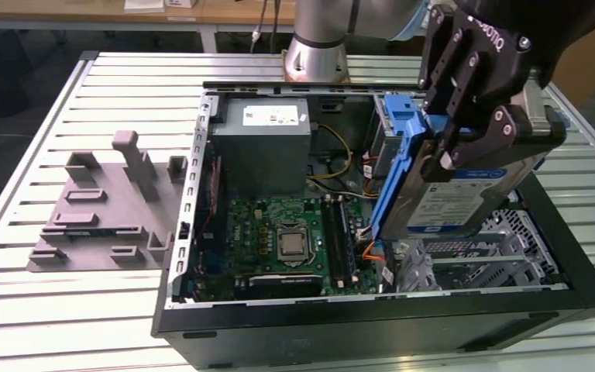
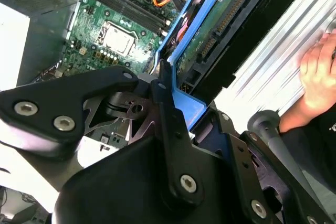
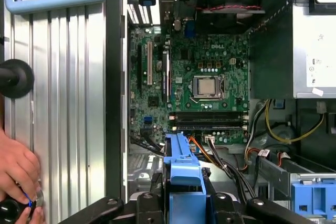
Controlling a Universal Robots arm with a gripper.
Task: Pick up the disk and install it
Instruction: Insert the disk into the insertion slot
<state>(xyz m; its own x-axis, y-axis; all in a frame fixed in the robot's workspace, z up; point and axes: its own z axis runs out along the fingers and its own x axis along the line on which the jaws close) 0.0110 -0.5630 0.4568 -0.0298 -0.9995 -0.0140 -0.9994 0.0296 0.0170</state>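
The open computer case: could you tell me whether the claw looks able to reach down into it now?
Probably yes: the claw, shut on the disk, hangs above the computer case, whose top side is open; only loose cables lie near the path.

Disk between fingers over computer case

The gripper holds the disk tilted over the open computer case on the table. Below the gripper, toward the exterior view's left, lies the motherboard, with the power supply behind it. The fixture block sits well apart, outside the case. A person's hand rests on the table beside the case.
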